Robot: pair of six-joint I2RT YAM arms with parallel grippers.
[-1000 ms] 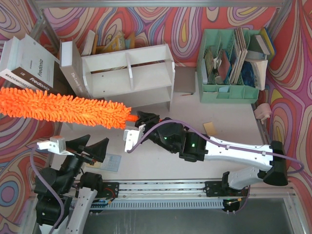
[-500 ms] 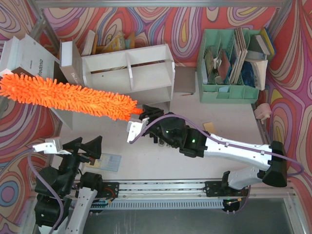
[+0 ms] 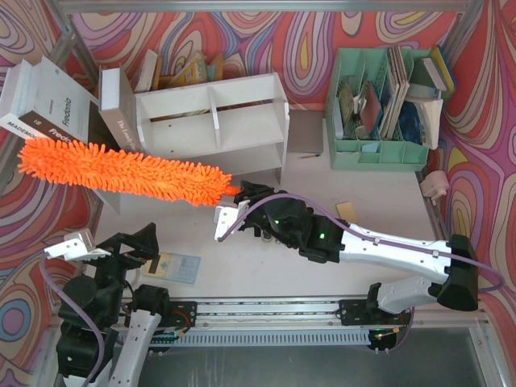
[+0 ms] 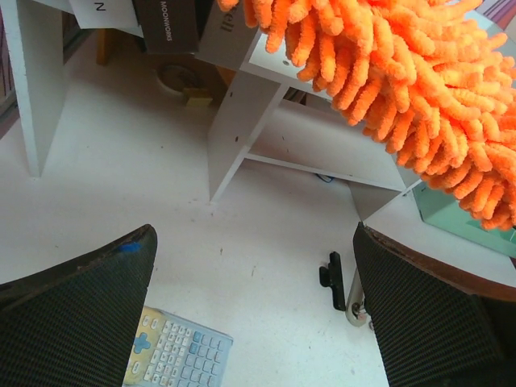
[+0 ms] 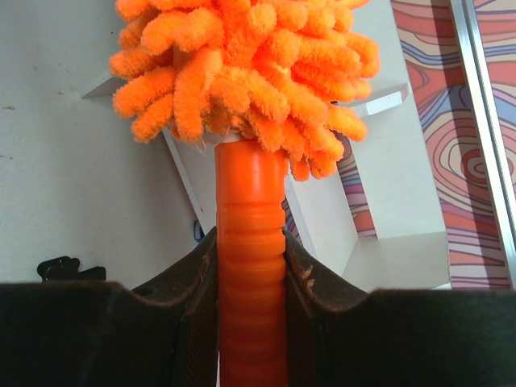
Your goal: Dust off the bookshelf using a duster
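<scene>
So right now the right gripper (image 3: 235, 193) is clamped onto the thin orange handle of the duster (image 3: 121, 171). The right wrist view shows both fingers pressed against the ribbed handle (image 5: 250, 242), one on each side, with the fluffy head (image 5: 242, 56) sticking out past them. From above, the duster runs off to the left from that gripper. It lies across the near left corner of the white bookshelf (image 3: 214, 121), and its far tip ends up over the leaning books (image 3: 48, 101) on the left. I honestly can't tell whether the fluff is actually touching the shelf or just hanging in front of it. The left gripper (image 3: 129, 246) is down at the near left with its jaws spread wide and nothing between them. Its own camera looks over bare table (image 4: 145, 185), with a calculator (image 4: 177, 355) near it, a bookshelf upright (image 4: 242, 121) further off, and orange fluff (image 4: 419, 105) up top. A green file organiser (image 3: 375, 153) sits far right.
</scene>
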